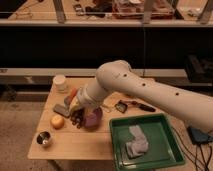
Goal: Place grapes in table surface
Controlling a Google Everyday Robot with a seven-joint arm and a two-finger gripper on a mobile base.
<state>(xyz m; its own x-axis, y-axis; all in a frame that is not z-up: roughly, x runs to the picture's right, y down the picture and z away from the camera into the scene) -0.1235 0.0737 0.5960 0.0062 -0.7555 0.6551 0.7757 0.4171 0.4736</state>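
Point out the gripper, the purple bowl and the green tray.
gripper [76,120], camera view: dark fingertips high over the table, beside the bowl's left edge.
purple bowl [93,120], camera view: its visible right side under the arm.
green tray [165,150], camera view: bare floor right of the grey cloth.
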